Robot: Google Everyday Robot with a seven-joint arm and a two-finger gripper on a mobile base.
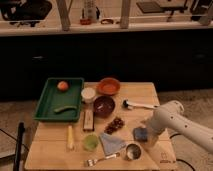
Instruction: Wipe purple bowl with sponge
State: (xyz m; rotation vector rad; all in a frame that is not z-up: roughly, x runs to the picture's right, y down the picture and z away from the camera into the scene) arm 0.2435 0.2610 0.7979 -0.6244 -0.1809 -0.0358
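The purple bowl [104, 106] stands upright in the middle of the wooden table [55, 152], in front of the orange bowl [108, 86]. The sponge [140, 133], a small blue block, lies on the table to the bowl's front right. My gripper [151, 137] hangs from the white arm [172, 117] at the table's right side. It is low over the table, right beside the sponge's right edge. The bowl is well to its left.
A green tray [47, 102] with an orange fruit [62, 85] and a green vegetable [64, 108] sits at the left. Around the bowl are a white cup [88, 94], a bar-shaped block [88, 120], dark grapes [116, 125], a white-handled tool [137, 105], a grey-blue cloth [112, 143], a metal cup [132, 151], a fork [100, 160] and a green cup [90, 142].
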